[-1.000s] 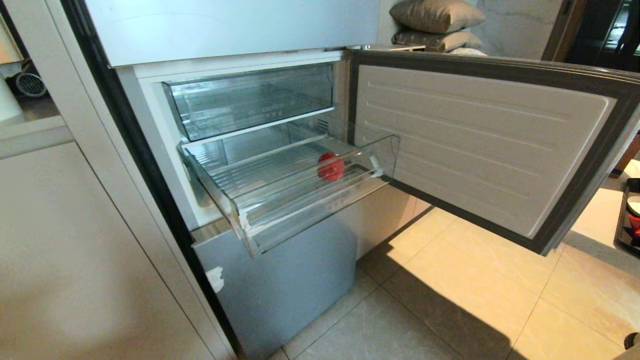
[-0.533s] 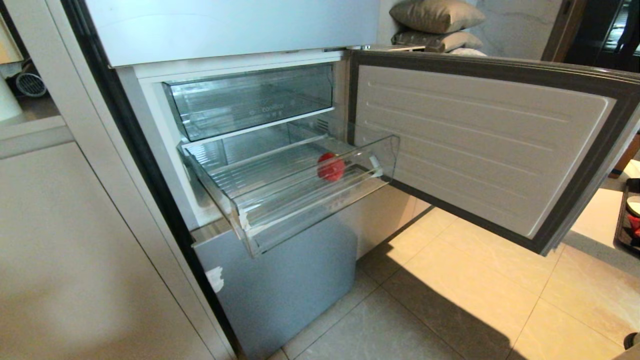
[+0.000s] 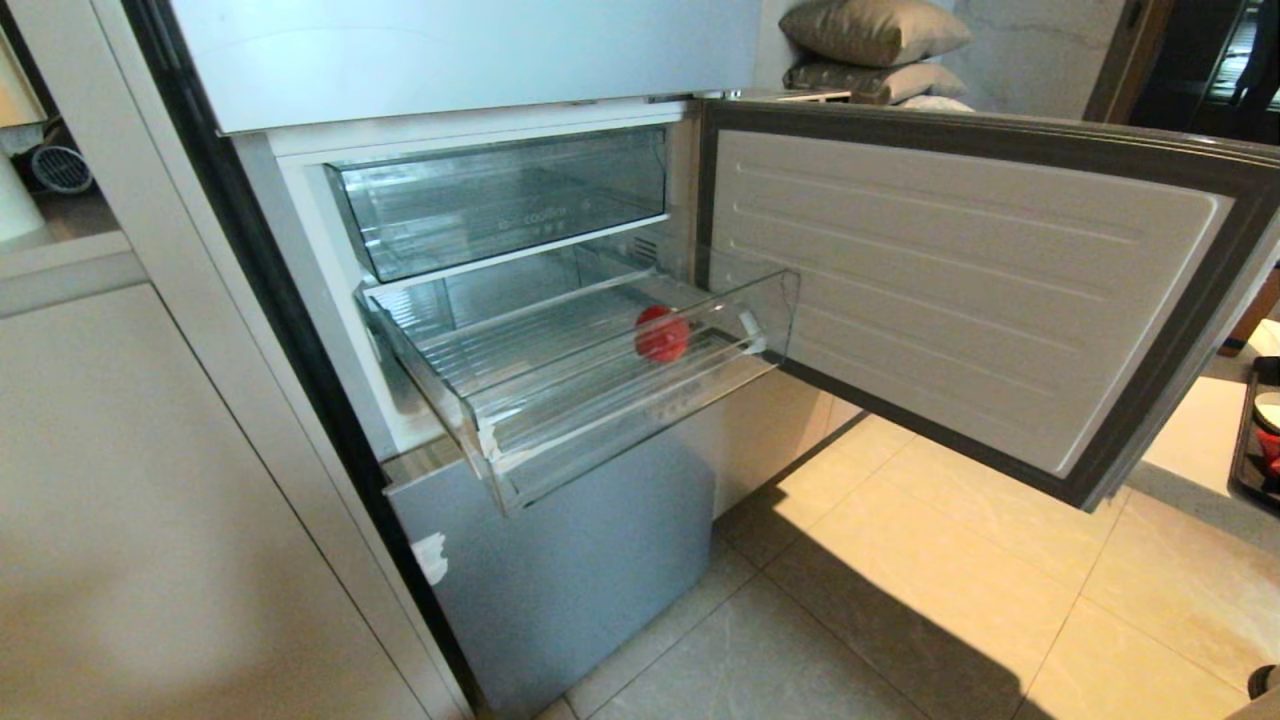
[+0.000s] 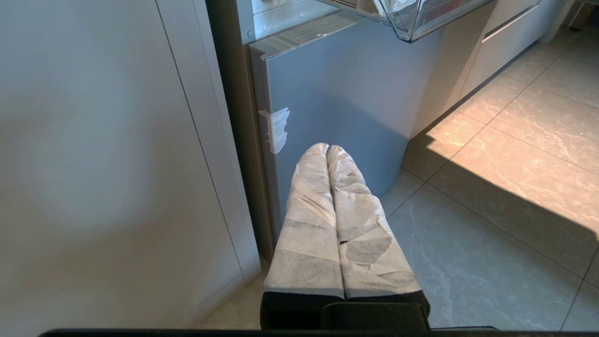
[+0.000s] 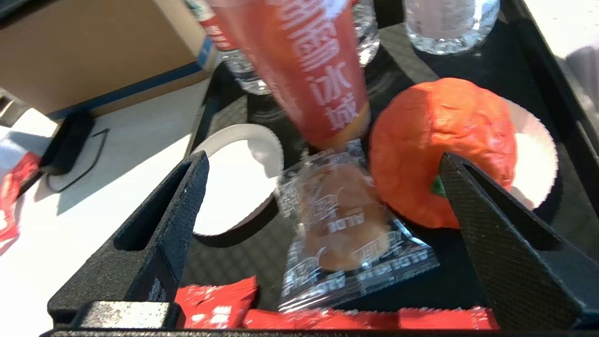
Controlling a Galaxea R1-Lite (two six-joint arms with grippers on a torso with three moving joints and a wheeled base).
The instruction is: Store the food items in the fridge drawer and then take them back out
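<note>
One red fruit [image 3: 662,334] sits in fridge drawer [image 3: 640,400], toward 3 o'clock end. Orange-red fruit [image 5: 442,150] awaits on tray [image 5: 538,70]; right gripper [image 5: 323,210] hovers, jaws apart, empty. Left gripper [image 4: 327,152] together, parked.

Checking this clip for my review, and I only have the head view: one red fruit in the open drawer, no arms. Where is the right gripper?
Observer: The right gripper is open above a black tray.
Operator: What lies under it?
Observer: An orange-red fruit on a white paper cup, beside a clear-wrapped snack.
Operator: And the left gripper?
Observer: The left gripper is shut, low before the grey fridge panel.
</note>
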